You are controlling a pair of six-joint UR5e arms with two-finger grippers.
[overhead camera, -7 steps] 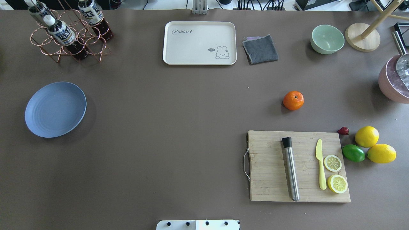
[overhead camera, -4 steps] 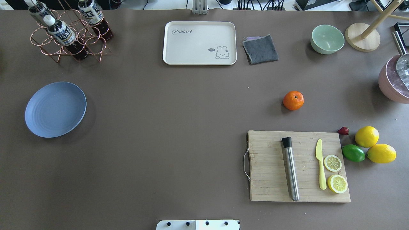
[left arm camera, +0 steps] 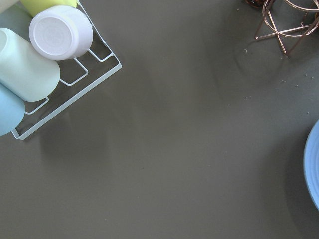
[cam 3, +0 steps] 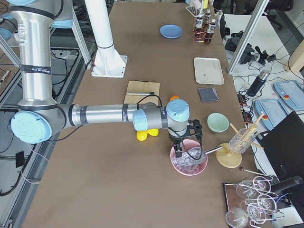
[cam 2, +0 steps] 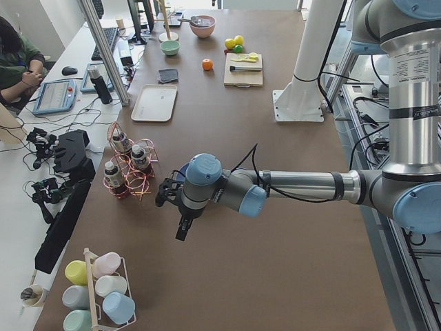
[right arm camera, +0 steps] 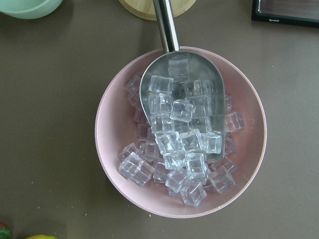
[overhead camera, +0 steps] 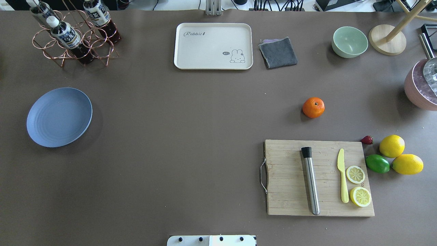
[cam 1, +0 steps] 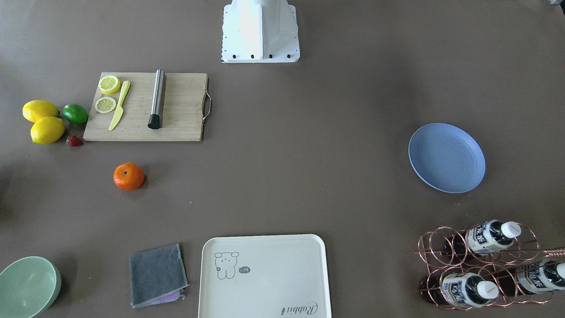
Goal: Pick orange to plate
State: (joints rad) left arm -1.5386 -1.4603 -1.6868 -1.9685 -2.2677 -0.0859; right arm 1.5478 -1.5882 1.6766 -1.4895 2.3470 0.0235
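Although both arms showed only in the two side views, each pincer could be placed. The right gripper (cam 3: 179, 151) hung over a pink bowl (right arm camera: 124, 89) of ice cubes at the table's right end, a steel scoop (right arm camera: 182, 94) lying in the ice below it. I cannot tell how far its fingers were parted, but they held nothing. The orange (overhead camera: 313, 107) sat on the table on the robot's right side, well apart from that pincer and toward the table's middle from the bowl. Just on the robot's side of the orange lay a cutting board (overhead camera: 290, 177) carrying a steel muddler (overhead camera: 310, 181), a yellow knife (overhead camera: 342, 177) and two lemon slices. A strawberry (overhead camera: 367, 139), a lime (overhead camera: 377, 163) and two lemons (overhead camera: 392, 146) clustered off the board's corner, nearer the bowl. On the far side stood a mint bowl (overhead camera: 349, 41), a grey cloth (overhead camera: 278, 52) and a cream tray (overhead camera: 213, 46).

The left gripper (cam 2: 181, 233) hung above the table's left end, its opening likewise impossible to judge. The plate (overhead camera: 59, 117) lay near it, far across the table from the orange, with a copper bottle rack (overhead camera: 73, 37) beyond it.
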